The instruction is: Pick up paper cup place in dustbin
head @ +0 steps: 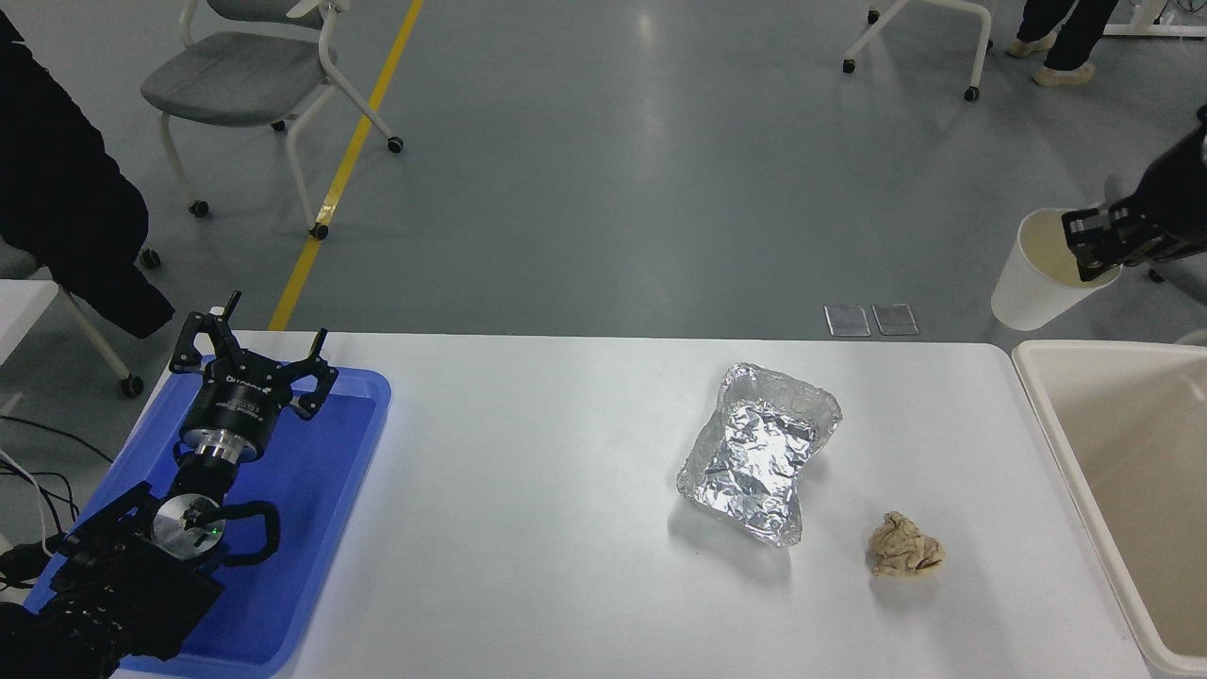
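- We see the right gripper (1094,247) at the picture's right edge, fingers pinched on the rim of the paper cup (1035,279).
- The cup hangs tilted in the air, above the far corner of the dustbin (1037,377).
- The left gripper (253,358) rests over the blue tray (344,443), fingers spread.
- We find a foil tray (759,453) and a paper ball (903,545) on the table (528,528).

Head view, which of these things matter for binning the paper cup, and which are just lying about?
Part of the job:
- paper cup, held up at its rim by the right gripper
- dustbin at the table's right end

Just lying about:
- foil tray
- crumpled tan paper ball
- blue tray, under the parked left gripper
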